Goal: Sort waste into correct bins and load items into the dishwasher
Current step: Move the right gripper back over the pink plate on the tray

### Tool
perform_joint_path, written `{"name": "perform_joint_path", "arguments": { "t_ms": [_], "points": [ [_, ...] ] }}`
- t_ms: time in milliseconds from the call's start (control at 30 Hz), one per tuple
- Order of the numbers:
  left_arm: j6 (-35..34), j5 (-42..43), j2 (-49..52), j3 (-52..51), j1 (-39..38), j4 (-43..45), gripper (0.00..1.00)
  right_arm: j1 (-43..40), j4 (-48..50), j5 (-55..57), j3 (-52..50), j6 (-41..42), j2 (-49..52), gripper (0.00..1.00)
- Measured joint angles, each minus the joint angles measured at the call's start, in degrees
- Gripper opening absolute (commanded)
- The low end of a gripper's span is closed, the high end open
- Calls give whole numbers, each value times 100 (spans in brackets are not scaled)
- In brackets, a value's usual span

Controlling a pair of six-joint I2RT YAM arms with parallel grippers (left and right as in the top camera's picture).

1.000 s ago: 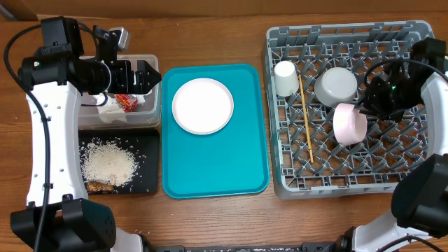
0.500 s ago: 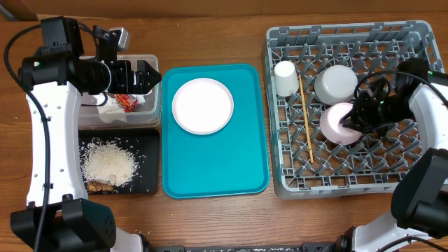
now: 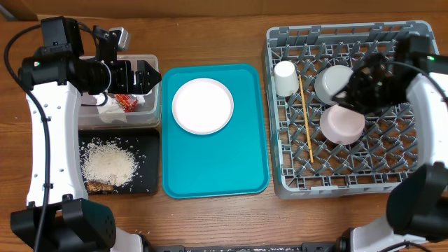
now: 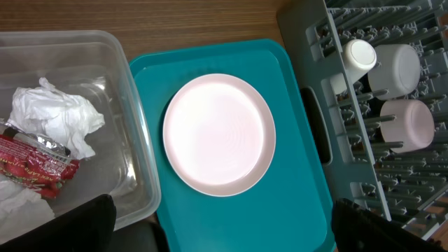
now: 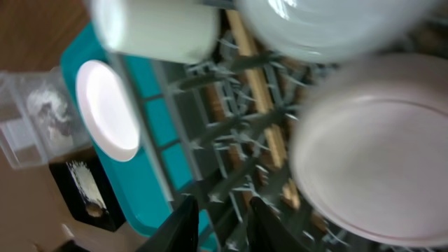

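Note:
The pinkish bowl [image 3: 341, 124] rests free among the pegs of the grey dish rack [image 3: 413, 178], beside the white bowl [image 3: 334, 82], the white cup [image 3: 285, 75] and the chopsticks [image 3: 306, 115]. My right gripper [image 3: 355, 94] hovers just above and behind the pinkish bowl [image 5: 378, 147], fingers slightly apart and empty. The pale pink plate [image 3: 202, 105] lies on the teal tray [image 3: 217, 171]. My left gripper [image 3: 145, 75] is open wide and empty over the right edge of the clear tub [image 3: 150, 115], which holds napkins [image 4: 56, 119] and the red wrapper [image 4: 31, 164].
The black tray [image 3: 143, 183] in front of the tub holds rice [image 3: 108, 164] and brown scraps. In the left wrist view the plate [image 4: 218, 133] lies ahead of the fingers. The rack's rim [image 3: 274, 126] borders the teal tray.
My right gripper has let go of the pinkish bowl, leaving it lying in the rack, and has pulled back toward the white bowl. The left arm has not moved.

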Motion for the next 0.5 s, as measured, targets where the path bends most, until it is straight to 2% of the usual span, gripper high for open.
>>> {"name": "perform_joint_path", "arguments": {
  "t_ms": [267,400,500],
  "points": [
    [0,0,0,0,0,0,100,1766,905,46,59,-9,-326,31],
    [0,2,0,0,0,0,100,2739,1539,413,61,168,-323,35],
    [0,0,0,0,0,0,100,3449,1967,857,61,455,-286,42]
  ]
}}
